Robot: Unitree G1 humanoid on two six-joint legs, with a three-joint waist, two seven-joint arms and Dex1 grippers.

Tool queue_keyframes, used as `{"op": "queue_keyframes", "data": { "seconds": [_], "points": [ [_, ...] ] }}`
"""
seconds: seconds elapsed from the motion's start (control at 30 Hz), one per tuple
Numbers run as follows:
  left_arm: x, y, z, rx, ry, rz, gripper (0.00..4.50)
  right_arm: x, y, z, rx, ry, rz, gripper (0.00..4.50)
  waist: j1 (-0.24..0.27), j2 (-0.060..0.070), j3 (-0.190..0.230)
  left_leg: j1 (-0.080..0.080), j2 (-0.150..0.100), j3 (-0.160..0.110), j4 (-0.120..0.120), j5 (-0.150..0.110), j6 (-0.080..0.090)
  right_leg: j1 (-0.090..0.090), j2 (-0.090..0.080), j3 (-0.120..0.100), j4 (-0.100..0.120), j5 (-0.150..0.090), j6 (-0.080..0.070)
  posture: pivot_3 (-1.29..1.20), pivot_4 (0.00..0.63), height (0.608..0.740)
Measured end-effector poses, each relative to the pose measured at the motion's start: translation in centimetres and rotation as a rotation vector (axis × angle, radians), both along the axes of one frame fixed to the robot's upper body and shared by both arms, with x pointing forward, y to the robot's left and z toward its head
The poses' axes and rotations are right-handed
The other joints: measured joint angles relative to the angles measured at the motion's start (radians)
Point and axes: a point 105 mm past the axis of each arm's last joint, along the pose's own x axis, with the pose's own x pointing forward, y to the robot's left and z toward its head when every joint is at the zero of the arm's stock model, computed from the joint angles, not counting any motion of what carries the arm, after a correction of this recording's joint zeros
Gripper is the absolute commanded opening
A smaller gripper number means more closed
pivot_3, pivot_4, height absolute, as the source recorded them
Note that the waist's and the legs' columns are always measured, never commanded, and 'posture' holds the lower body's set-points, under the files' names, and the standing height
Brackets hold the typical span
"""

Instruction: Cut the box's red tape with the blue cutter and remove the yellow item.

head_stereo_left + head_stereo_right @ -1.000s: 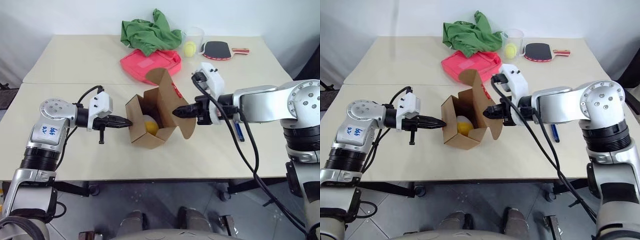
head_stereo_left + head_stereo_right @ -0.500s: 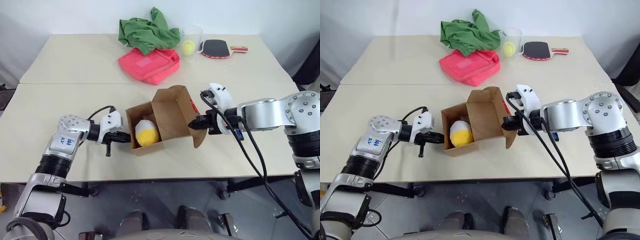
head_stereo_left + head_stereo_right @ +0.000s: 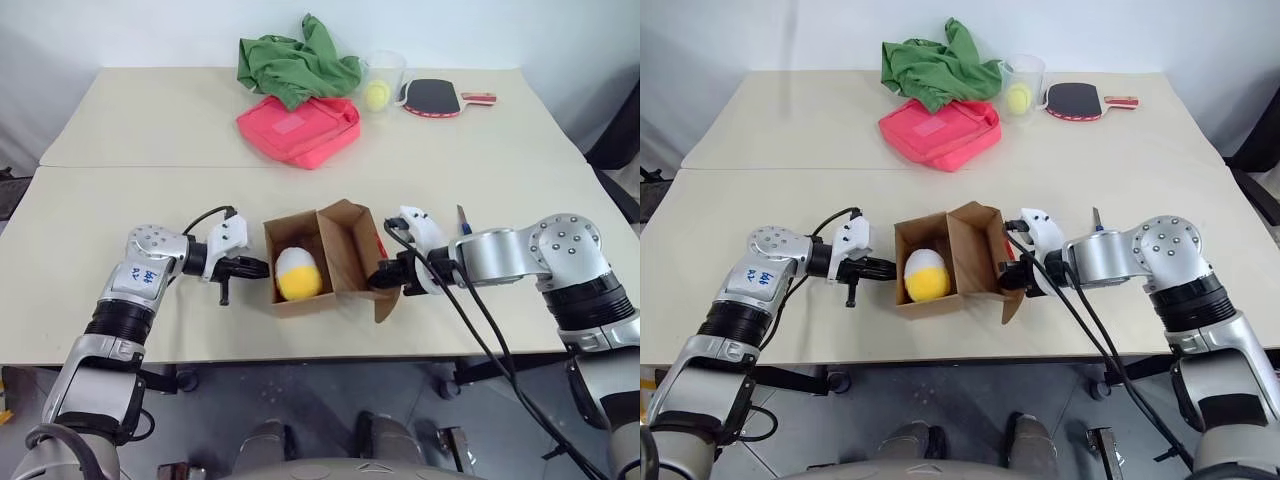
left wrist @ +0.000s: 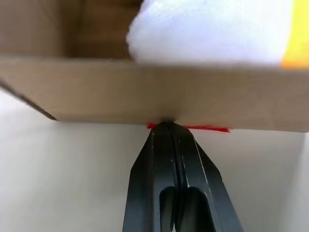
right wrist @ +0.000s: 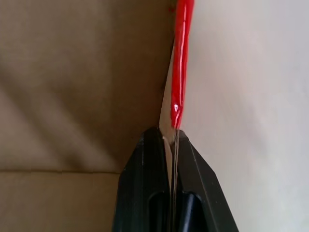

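Beige table (image 3: 120, 130) is carrying everything I am watching. I am seeing the box (image 3: 320, 262) lying open near its front edge, yellow item (image 3: 297, 274) inside. Left gripper (image 3: 262, 267), closed, is touching the box's left wall. Right gripper (image 3: 375, 282) is pinching the red tape (image 5: 179, 63) flap. Blue cutter (image 3: 464, 222) is lying right of the box.

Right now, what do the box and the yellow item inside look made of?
The box: brown cardboard, matte, with creased flaps and raw cut edges. The yellow item: probably soft foam or plush, with a fuzzy matte surface and no glare, whitish top over yellow bottom; the exact material is unclear.
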Motion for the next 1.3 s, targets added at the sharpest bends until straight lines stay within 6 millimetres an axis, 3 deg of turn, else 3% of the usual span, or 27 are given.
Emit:
{"op": "queue_keyframes", "data": {
  "seconds": [0.13, 0.23, 0.33, 0.6, 0.93, 1.17, 1.3],
  "points": [
    [0.0, 0.0, 0.5, 0.008, 0.002, -0.019, 0.0, 0.2, -0.4, -0.1, -0.035, -0.051, 0.021, 0.06, 0.001, 0.0, 0.0, 0.0, 0.0, 0.0, 0.0, 0.0, 0.0, 0.0, 0.0, 0.0, 0.0, 0.0, 0.0, 0.0, 0.15, 0.74],
    [0.0, 0.2, 0.8, 0.013, 0.006, -0.027, 0.0, 0.6, -0.8, 0.0, -0.056, -0.085, 0.024, 0.68, 0.002, 0.0, 0.0, 0.0, 0.0, 0.0, 0.001, 0.0, 0.0, 0.0, 0.0, 0.001, 0.0, 0.0, 0.0, 0.0, 0.15, 0.74],
    [0.0, 0.3, 0.6, 0.012, 0.018, -0.025, 0.0, 0.6, -0.7, 0.1, -0.07, -0.109, 0.052, 1.71, 0.0, 0.0, 0.0, 0.0, 0.0, 0.0, 0.0, 0.0, 0.0, 0.0, 0.0, 0.0, 0.0, 0.0, 0.0, 0.0, 0.15, 0.74],
    [-0.1, 0.1, 0.5, 0.011, 0.027, -0.039, 0.0, 0.4, -0.1, 2.5, -0.025, -0.245, 0.14, 4.4, 0.001, 0.0, 0.0, 0.0, -0.001, 0.0, 0.0, 0.0, 0.0, 0.0, 0.0, 0.0, 0.0, 0.0, 0.0, 0.0, 0.15, 0.74],
    [-0.3, 0.2, 0.4, 0.015, 0.036, -0.049, 0.0, 0.4, -1.6, 5.0, 0.055, -0.395, 0.186, 4.46, 0.001, 0.0, 0.0, 0.0, -0.001, 0.0, 0.0, 0.0, 0.0, 0.0, 0.001, 0.0, 0.0, 0.0, 0.0, 0.0, 0.15, 0.74],
    [-0.4, 0.7, 0.4, 0.022, 0.037, -0.039, 0.0, 0.7, -3.6, 5.6, 0.079, -0.47, 0.218, 4.46, 0.002, 0.0, 0.0, 0.0, -0.002, 0.001, 0.001, 0.0, 0.0, 0.0, 0.001, 0.001, 0.0, 0.0, 0.0, 0.0, 0.15, 0.74],
    [-0.4, 0.7, 0.4, 0.022, 0.036, -0.04, 0.0, 1.3, -4.9, 4.9, 0.057, -0.468, 0.187, 4.46, 0.002, 0.0, 0.0, 0.0, -0.002, 0.001, 0.001, 0.0, 0.0, 0.0, 0.001, 0.0, 0.0, 0.0, 0.0, 0.0, 0.15, 0.74]
  ]
}}
